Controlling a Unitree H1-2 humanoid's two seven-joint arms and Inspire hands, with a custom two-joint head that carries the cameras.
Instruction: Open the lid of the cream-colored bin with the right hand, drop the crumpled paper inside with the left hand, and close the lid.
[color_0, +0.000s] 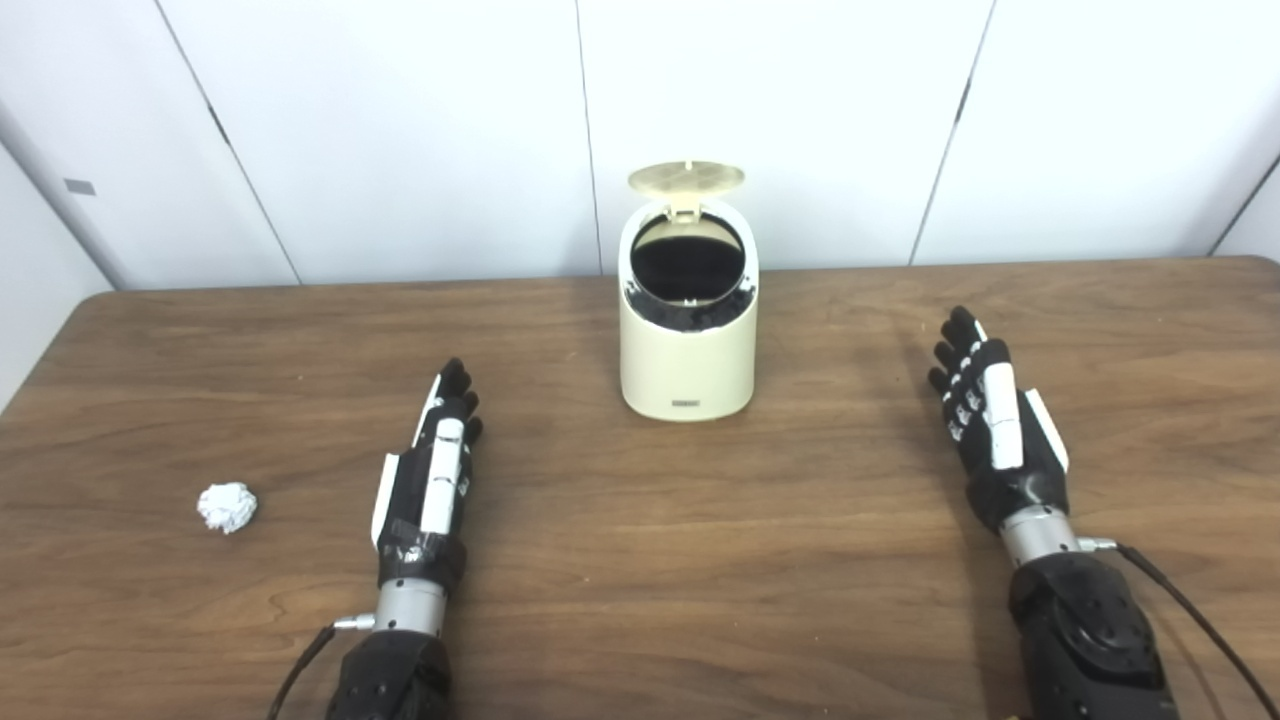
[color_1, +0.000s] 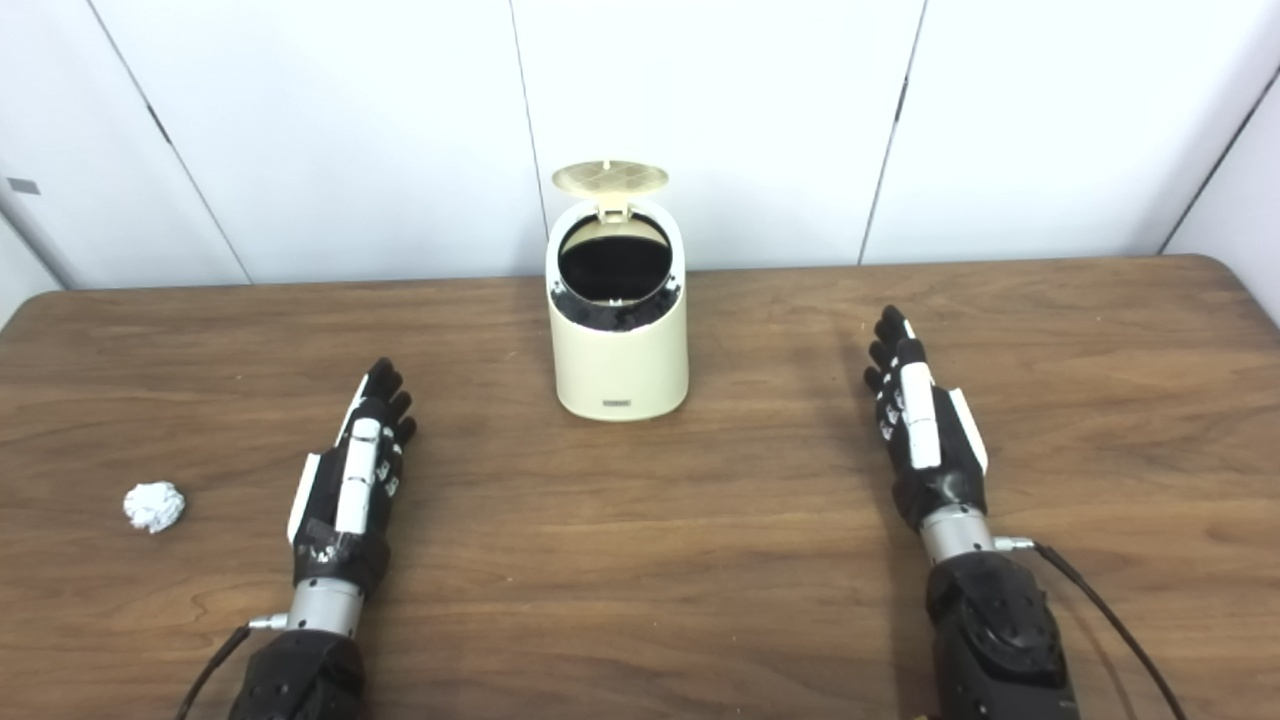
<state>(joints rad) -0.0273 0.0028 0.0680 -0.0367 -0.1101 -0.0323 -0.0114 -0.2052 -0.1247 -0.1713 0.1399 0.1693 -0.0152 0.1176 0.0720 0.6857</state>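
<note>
I see the crumpled paper (color_0: 227, 507) untouched at the near left of the table (color_0: 640, 560), well clear of its edge. My left robot hand (color_0: 432, 470) lies beside it, released, fingers straight. The cream-colored bin (color_0: 687, 340) stands far centre with its lid (color_0: 686, 177) already up. My right robot hand (color_0: 990, 420) rests released too. Pickup, drop and closing remain; open wood all around

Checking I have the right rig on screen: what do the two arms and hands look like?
Both hands, left hand and right hand, are black with white plates along the back and black fingers. Each has a silver metal wrist, a black forearm, and a thin black cable running from the wrist.
</note>
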